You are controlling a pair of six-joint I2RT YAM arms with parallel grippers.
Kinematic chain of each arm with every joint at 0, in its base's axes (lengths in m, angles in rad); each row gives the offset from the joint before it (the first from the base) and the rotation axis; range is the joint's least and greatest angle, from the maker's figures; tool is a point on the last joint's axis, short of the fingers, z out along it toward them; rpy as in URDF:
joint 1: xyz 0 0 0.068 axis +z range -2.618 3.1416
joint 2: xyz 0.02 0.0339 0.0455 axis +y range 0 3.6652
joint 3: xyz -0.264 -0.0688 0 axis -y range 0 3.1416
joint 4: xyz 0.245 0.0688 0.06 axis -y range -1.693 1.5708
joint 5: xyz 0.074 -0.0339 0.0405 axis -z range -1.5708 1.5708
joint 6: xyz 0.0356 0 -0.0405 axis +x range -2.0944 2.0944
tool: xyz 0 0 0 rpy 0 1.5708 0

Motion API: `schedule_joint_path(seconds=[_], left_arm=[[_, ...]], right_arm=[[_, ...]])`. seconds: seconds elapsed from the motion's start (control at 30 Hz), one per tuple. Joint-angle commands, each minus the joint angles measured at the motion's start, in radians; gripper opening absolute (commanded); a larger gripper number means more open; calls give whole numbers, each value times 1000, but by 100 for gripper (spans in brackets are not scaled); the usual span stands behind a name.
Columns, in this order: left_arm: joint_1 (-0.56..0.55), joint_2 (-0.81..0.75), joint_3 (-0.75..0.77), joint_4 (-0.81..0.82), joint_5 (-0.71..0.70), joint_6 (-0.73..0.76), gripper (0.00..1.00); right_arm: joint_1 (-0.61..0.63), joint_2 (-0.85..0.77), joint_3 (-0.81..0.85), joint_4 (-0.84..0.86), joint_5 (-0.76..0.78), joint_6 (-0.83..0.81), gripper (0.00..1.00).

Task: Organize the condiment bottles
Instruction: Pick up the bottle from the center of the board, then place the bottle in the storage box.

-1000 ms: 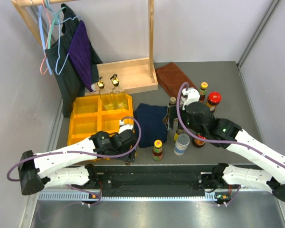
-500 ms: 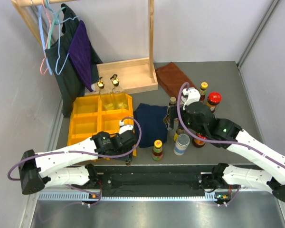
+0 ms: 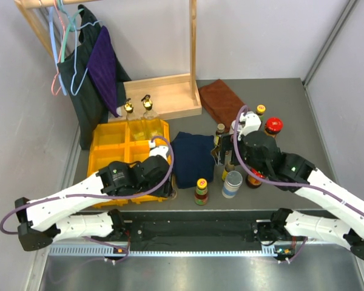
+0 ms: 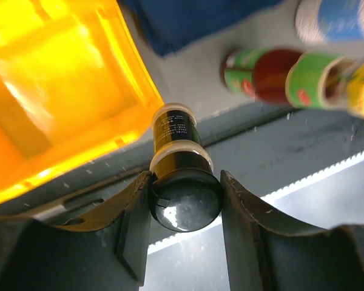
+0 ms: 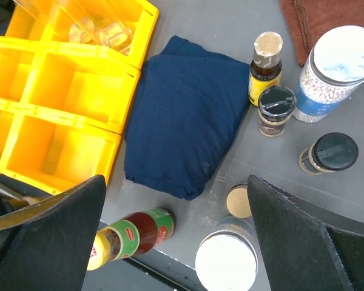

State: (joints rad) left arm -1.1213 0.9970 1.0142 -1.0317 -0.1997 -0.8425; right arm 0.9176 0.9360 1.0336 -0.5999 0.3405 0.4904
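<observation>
Bin rim (image 4: pixel 135 91) beside black-capped bottle (image 4: pixel 177 142)

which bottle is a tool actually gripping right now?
The dark black-capped bottle at the yellow bin corner: the left tool is shut on it. No tool touches the others, and the right tool hangs open.

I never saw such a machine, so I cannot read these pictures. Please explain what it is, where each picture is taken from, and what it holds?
These are two robot arms at the edge of a table. One picture looks down from above; the other two come from a camera on each wrist. On the table lie a yellow bin, a blue cloth, a brown cloth and condiment bottles. The left end effector, a two-finger clamp, is closed on a black-capped bottle beside the bin. The right end effector is open and holds nothing.
</observation>
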Motion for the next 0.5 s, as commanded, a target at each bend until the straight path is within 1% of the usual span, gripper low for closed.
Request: schedule_joint_path(seconds=[0.0, 0.03, 0.1, 0.13, 0.27, 0.33, 0.37, 0.43, 0.47], left_arm=[[-2, 5, 112, -74, -170, 36, 0], [-2, 12, 125, -79, -238, 36, 0], [-2, 35, 159, -70, -302, 37, 0], [-2, 40, 170, -59, -361, 40, 0], [18, 63, 224, -16, -496, 33, 0], [35, 87, 254, -2, -532, 37, 0], [66, 94, 257, 10, -544, 48, 0], [121, 107, 250, 62, -515, 86, 0], [194, 107, 241, 87, -456, 103, 0]], right_arm=[[-10, -40, -12, -1, 25, -7, 99], [-10, -42, -13, -1, 25, -6, 99], [-11, -46, -17, -5, 25, -4, 99], [-11, -48, -15, -9, 25, -4, 99], [-13, -55, -23, -15, 29, -1, 99], [-16, -62, -24, -12, 31, -3, 99], [-16, -60, -26, -14, 31, -1, 99], [-17, -60, -26, -14, 29, -3, 99], [-19, -60, -24, -17, 28, -3, 99]])
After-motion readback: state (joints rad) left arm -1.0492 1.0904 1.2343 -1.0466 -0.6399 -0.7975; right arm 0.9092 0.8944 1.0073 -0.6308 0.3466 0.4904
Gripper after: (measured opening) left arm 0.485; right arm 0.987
